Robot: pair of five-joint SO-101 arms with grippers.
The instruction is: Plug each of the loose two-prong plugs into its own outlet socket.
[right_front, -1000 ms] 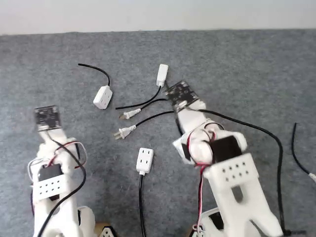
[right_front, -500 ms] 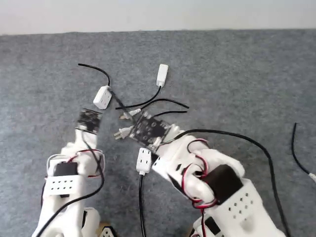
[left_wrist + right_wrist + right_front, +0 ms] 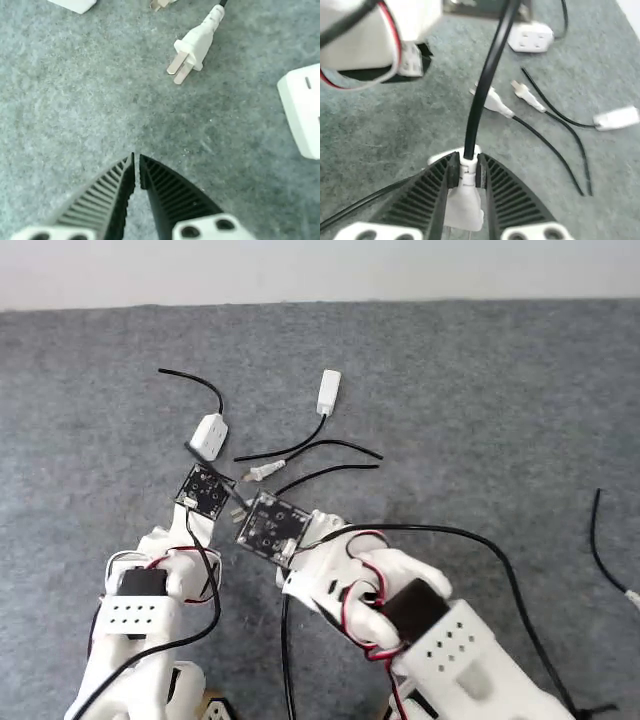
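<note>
Two grippers split the work: the right gripper [image 3: 465,167] pinched a two-prong plug [image 3: 463,207] at its cord end, while the left gripper [image 3: 136,165], jaws pressed together and empty, hovered over the carpet [image 3: 75,100] near a loose two-prong plug [image 3: 195,45].

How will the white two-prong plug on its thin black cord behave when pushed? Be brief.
The white two-prong plug looks small, so probably light. Its flat prongs should stop rolling. Its thin black cord lies in loose curves, likely floppy, and may tug it.
</note>
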